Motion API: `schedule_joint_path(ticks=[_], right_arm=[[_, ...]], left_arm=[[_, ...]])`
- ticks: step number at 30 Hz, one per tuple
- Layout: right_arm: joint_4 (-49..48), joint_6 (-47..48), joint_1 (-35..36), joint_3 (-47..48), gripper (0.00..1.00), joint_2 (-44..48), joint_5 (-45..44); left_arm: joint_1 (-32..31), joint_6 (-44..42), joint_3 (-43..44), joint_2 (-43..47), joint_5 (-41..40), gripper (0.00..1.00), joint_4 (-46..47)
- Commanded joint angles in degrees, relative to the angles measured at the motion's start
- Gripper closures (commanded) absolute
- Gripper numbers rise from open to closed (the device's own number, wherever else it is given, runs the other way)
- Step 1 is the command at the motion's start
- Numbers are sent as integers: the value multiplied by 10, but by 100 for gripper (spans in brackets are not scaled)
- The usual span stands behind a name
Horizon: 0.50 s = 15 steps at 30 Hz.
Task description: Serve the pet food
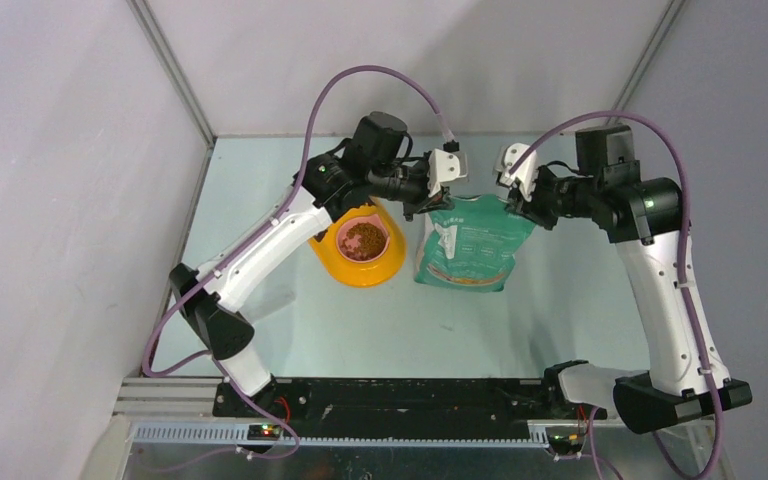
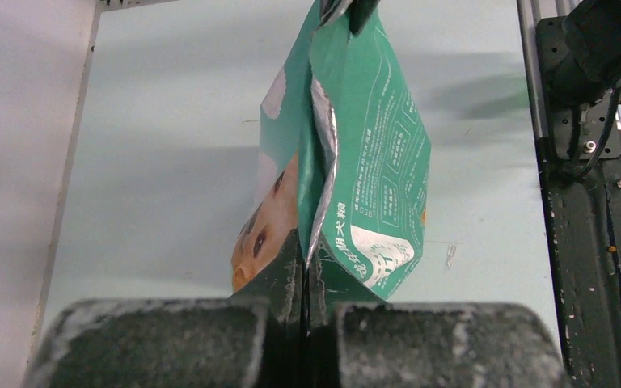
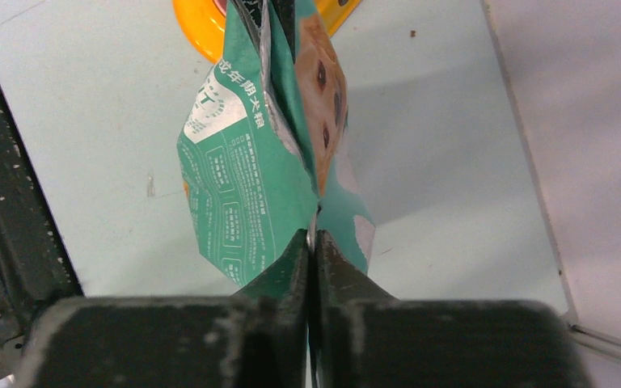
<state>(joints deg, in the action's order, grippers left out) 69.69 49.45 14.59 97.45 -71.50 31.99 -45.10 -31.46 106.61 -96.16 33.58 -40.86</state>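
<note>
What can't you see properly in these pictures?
Inside the pouch: every view, its own sides hide what is inside.
The bowl: top view, the left arm covers its far-left side; right wrist view, the top edge cuts it off.
The food in the bowl: top view, too small to tell pellets apart.
Pouch's print: top view, too small to read.

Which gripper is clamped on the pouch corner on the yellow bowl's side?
The left gripper: it pinches the top corner of the pouch next to the yellow bowl. The right gripper pinches the opposite top corner, farther from the bowl.
</note>
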Motion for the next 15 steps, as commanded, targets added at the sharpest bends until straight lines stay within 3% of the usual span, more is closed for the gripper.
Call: schedule_joint_path(ticks=[1,5,6,7,8,10,11,13,15], right_arm=[[-5,14,-21,4,96,26,-35],[27,20,-31,22,100,26,-34],[27,16,-32,19,93,29,-48],[25,11,-36,11,77,34,-56],[25,12,-38,7,74,36,-66],[30,24,-66,-2,98,43,-51],[37,31,-74,-1,100,45,-40],[46,36,-93,3,100,45,-11],[44,28,-96,3,90,46,0]], left_arm=[[12,6,5,34,-37,100,10],[12,6,24,29,-31,100,-3],[12,5,30,29,-29,100,-7],[12,4,35,28,-28,100,-9],[12,3,37,28,-25,100,-13],[12,3,39,29,-22,100,-16],[12,2,40,30,-21,100,-17],[12,2,38,31,-16,100,-20],[12,5,36,31,-12,100,-19]])
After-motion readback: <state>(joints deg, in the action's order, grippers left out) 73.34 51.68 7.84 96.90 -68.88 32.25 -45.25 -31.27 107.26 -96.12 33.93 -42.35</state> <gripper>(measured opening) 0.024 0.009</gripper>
